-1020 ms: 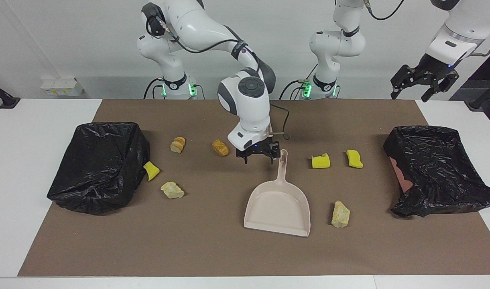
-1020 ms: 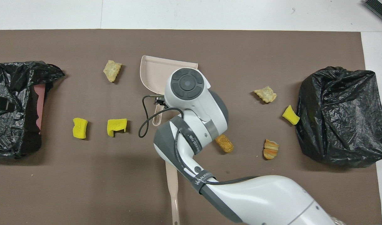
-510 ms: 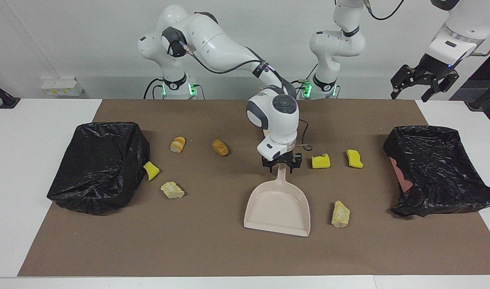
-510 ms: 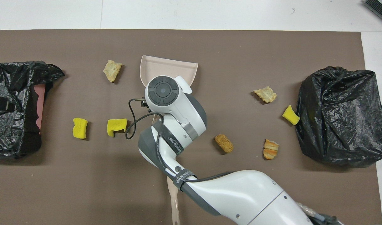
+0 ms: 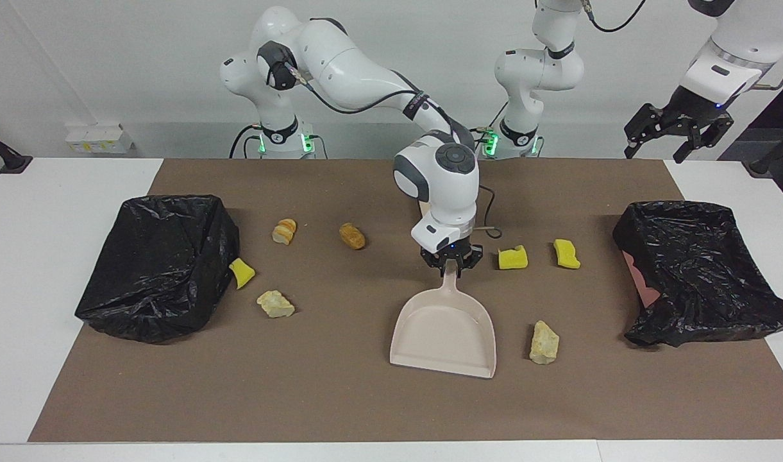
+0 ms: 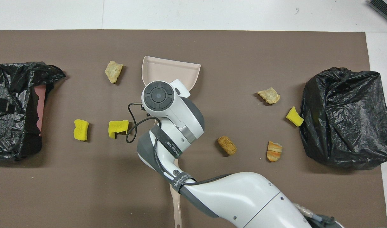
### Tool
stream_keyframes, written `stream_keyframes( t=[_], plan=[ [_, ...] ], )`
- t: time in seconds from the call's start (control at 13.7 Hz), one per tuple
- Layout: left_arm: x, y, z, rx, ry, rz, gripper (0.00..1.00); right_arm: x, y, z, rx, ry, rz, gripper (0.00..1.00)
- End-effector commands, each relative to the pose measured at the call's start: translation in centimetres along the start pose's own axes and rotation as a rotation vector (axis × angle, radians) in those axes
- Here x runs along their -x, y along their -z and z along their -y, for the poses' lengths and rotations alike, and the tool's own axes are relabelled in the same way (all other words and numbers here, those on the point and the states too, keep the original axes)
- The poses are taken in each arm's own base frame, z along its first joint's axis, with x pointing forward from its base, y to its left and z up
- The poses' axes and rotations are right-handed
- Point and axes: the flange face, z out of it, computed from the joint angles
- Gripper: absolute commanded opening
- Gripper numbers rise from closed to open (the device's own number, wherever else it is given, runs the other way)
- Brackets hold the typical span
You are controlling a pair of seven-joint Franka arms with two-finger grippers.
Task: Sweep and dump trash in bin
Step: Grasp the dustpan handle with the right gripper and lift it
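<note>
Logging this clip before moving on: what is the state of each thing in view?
right end effector: closing on the dustpan handle
dustpan: flat on the mat, empty
left end effector: open, raised, waiting
two black-bagged bins: one at each end of the mat
trash pieces: loose on the mat

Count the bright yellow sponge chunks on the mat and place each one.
3. One chunk leans against the bin at the right arm's end. Two chunks lie side by side between the dustpan handle and the other bin. More could be hidden inside the bins.
</note>
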Motion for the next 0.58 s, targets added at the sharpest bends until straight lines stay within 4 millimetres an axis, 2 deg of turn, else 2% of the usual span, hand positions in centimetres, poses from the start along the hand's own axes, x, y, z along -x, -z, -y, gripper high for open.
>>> stream_keyframes(
  t=[0.0,0.22,0.51],
  plan=[
    [0.4,-0.1,0.2,-0.007,-0.002,0.004,1.0,-0.2,1.2,-0.2,0.013,-0.009,-0.014,0.0],
    [0.4,-0.1,0.2,-0.007,-0.002,0.004,1.0,-0.9,3.1,-0.9,0.005,-0.006,-0.029,0.0],
    [0.4,-0.1,0.2,-0.007,-0.002,0.004,1.0,-1.9,5.6,-2.9,0.014,0.001,-0.011,0.0]
  ],
)
